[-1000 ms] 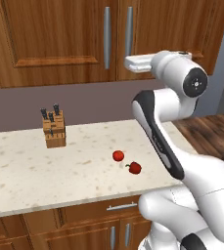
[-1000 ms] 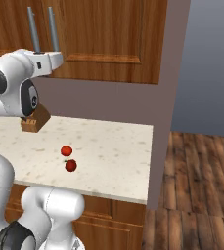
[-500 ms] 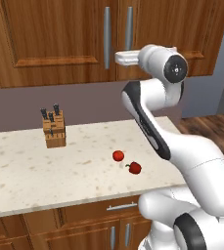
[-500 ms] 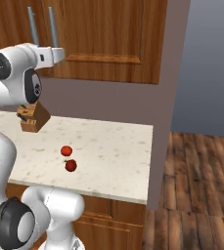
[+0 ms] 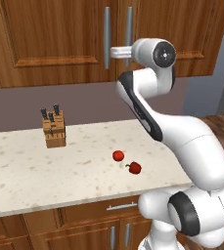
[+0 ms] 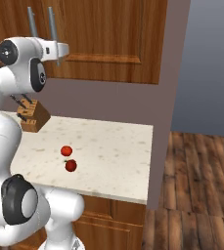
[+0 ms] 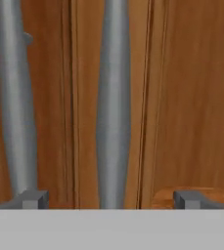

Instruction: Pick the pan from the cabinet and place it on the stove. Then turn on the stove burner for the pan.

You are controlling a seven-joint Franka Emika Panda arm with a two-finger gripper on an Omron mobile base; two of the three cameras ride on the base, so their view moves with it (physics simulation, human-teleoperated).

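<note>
The cabinet (image 5: 50, 34) (image 6: 108, 34) hangs above the counter with both panelled doors shut, so the pan is hidden. The stove is out of view. My gripper (image 5: 117, 52) (image 6: 60, 49) is raised to the height of the doors and sits right in front of their two vertical grey bar handles (image 5: 106, 36) (image 6: 52, 27). In the hand view the gripper (image 7: 111, 199) is open, and one bar handle (image 7: 114, 107) runs straight up between the fingertips (image 7: 33, 199), close ahead. The other handle (image 7: 15, 97) stands to its left. Nothing is held.
A wooden knife block (image 5: 54, 129) (image 6: 33, 114) stands at the back of the speckled counter (image 5: 35, 171). Two small red fruits (image 5: 118, 156) (image 5: 134, 168) lie near its front right. Low drawer cabinets (image 5: 84, 224) are below. A tall brown side panel (image 6: 172, 97) ends the counter on the right.
The hand has risen and swung left from beside the right door to the two bar handles. The doors stay shut and the jaws stay open.
</note>
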